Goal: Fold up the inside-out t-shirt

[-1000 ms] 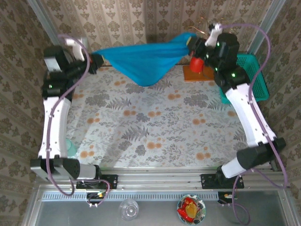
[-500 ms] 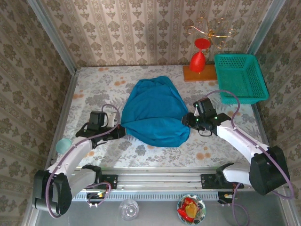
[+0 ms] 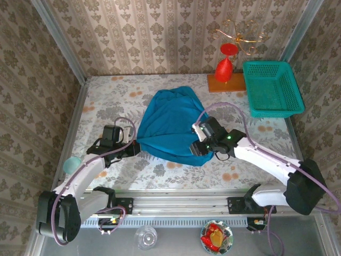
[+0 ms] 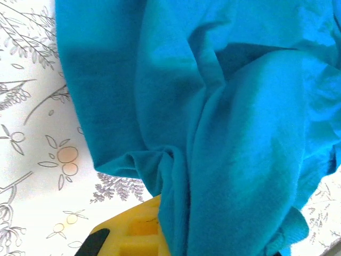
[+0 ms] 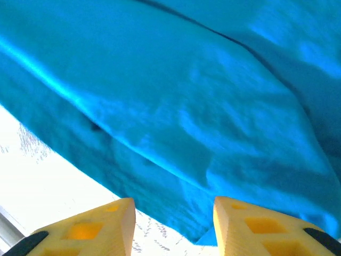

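Over the last half second the right gripper (image 3: 198,146) has slid leftward onto the near right edge of the inside-out t-shirt (image 3: 173,120), and its jaws have spread apart. A second ago the shirt hung stretched in the air between both arms; now it lies on the surface (image 3: 106,101).

Nearest, on the metal ledge in front of the arm bases, stand a clear glass (image 3: 145,237) and a small bowl (image 3: 216,237) with something red in it.

Further in, the left gripper (image 3: 134,148) sits low at the shirt's near left corner. Its jaws are pressed together on a gathered fold of blue cloth, which drapes over a yellow finger (image 4: 133,232) in the left wrist view. In the right wrist view the two yellow fingers (image 5: 101,224) stand apart with nothing between them, and the shirt's edge lies just beyond.

The shirt rests in a wrinkled, rounded heap in the middle of the surface, narrowing toward the far side.

Farthest back, well apart from the shirt, are a red ornament (image 3: 224,66) on an orange base and a teal mesh basket (image 3: 269,65).
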